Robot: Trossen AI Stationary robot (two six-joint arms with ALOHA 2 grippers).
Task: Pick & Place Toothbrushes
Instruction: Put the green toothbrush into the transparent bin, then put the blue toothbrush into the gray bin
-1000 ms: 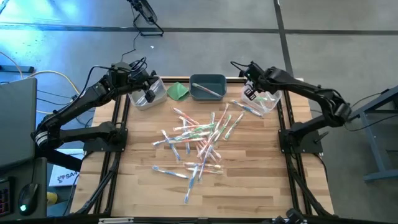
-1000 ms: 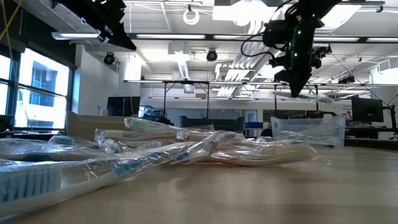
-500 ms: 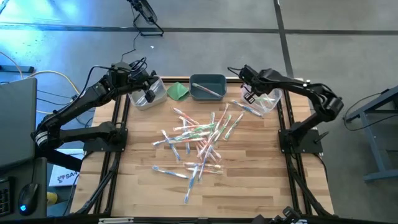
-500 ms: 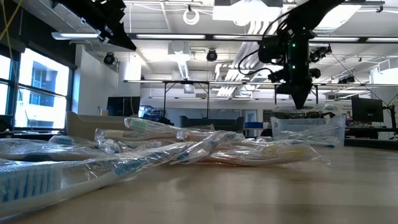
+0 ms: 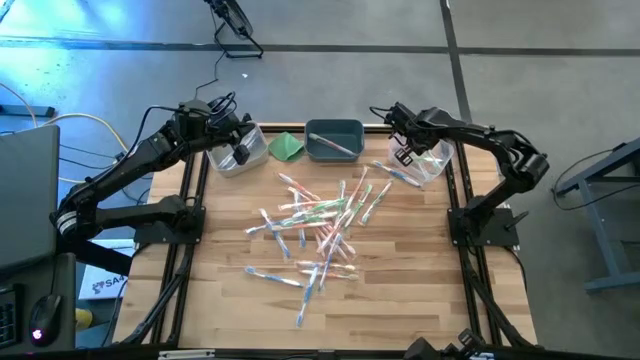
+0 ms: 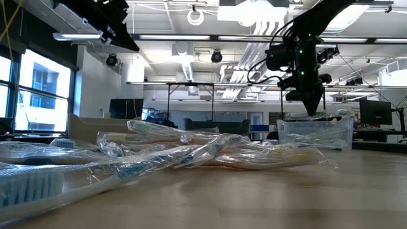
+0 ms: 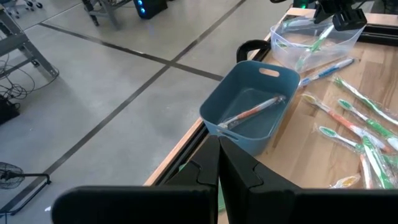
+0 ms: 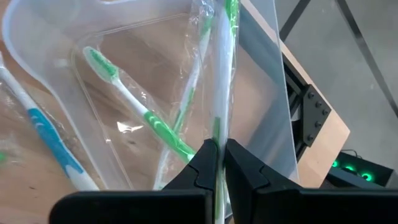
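While the right gripper pinches a green toothbrush over the clear bin — few binned — most toothbrushes wait.

The toothbrushes are thin, clear-wrapped sticks with green, blue or pink-orange parts, lying criss-crossed in a loose pile across the middle of the counter, a few strays nearer the front edge. One pink-orange toothbrush lies slantwise inside the blue bin. In the clear bin rests a green-bristled toothbrush, with a blue one just outside its wall. A wrapped green toothbrush is pinched roughly level in the right arm's jaws above that clear bin.
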